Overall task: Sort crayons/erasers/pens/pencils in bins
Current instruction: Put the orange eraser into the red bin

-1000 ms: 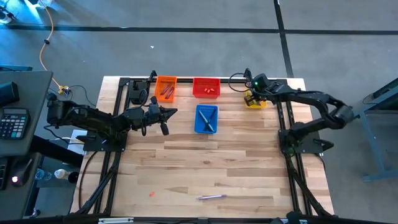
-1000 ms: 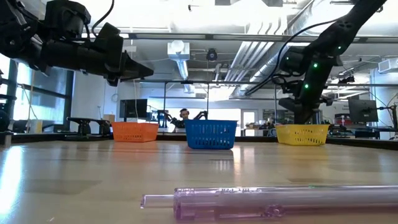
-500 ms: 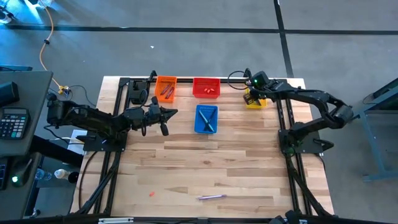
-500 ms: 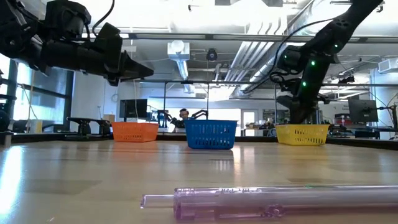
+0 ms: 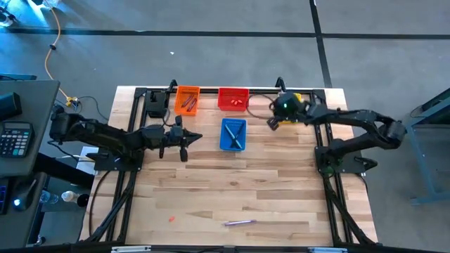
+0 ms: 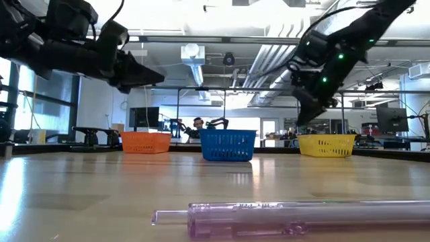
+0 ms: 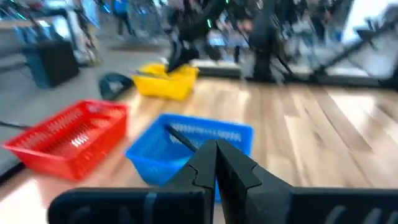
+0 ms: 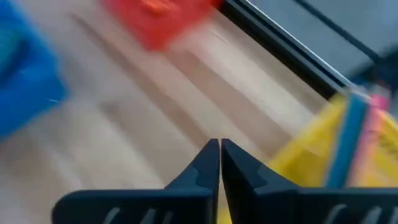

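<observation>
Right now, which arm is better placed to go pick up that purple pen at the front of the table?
Slightly the left. Both grippers are shut and empty, far from the purple pen. The left gripper sits nearer the front than the right gripper.

Orange [image 5: 187, 100], red [image 5: 233, 99], blue [image 5: 233, 134], yellow bins [image 6: 326, 144], purple pen [image 5: 239, 223] lying apart

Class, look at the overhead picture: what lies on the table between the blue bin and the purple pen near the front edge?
Nothing: in the high view the stretch between the blue bin and the purple pen is bare wooden table.
</observation>
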